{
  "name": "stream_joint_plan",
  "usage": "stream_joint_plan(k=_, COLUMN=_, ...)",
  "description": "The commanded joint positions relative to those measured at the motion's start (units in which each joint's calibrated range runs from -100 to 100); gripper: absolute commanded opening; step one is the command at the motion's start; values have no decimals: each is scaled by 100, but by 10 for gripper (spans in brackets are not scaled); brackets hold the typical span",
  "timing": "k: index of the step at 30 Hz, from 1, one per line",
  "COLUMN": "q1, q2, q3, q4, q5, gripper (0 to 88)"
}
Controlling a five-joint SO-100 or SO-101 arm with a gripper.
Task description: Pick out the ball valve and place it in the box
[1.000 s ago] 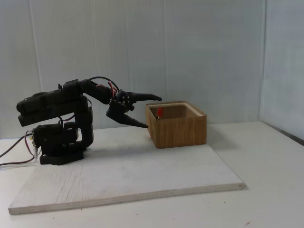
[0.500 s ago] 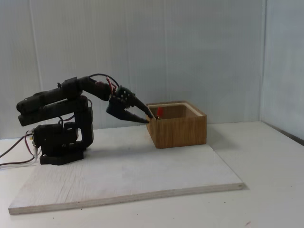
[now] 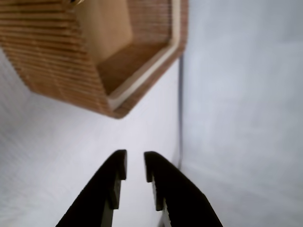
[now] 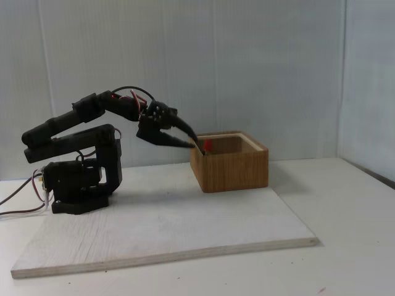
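Note:
The box (image 4: 237,169) of light brown wood stands on the pale board, to the right of the arm in the fixed view. Inside it, above the left rim, a bit of the ball valve's red lever (image 4: 207,145) shows; the brass body is hidden by the wall. My gripper (image 4: 199,147) hangs at the box's left rim, tilted down and shut, with nothing held. In the wrist view the box (image 3: 61,56) sits at the upper left, and the gripper (image 3: 135,158) shows two dark fingers a thin slit apart with only white surface between them.
A pale wooden board (image 4: 166,228) carries the box and the arm's base (image 4: 80,185). Cables (image 4: 12,200) trail off to the left. White walls close the back and the right side (image 4: 364,92).
The gripper went from wide open beside the box to shut. The arm has risen and its fingertips now reach the box's left rim. The red lever stays in the box.

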Motion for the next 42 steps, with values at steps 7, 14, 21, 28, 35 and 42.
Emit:
stream_joint_plan(k=7, q1=978, q2=-42, q3=-228, q4=1001, q5=8, gripper=6)
stream_joint_plan(k=14, q1=978, q2=-42, q3=241, q4=1328, q5=8, gripper=7)
stream_joint_plan(k=21, q1=-115, q2=-34, q3=1026, q4=1362, q5=-34, gripper=7)
stream_joint_plan(k=28, q1=-779, q2=-34, q3=1026, q4=1397, q5=-34, gripper=7)
stream_joint_plan(k=35, q1=-749, q2=17, q3=1026, q4=1517, q5=-29, gripper=8)
stream_joint_plan(k=42, q1=-749, q2=26, q3=1026, q4=1638, q5=-39, gripper=9)
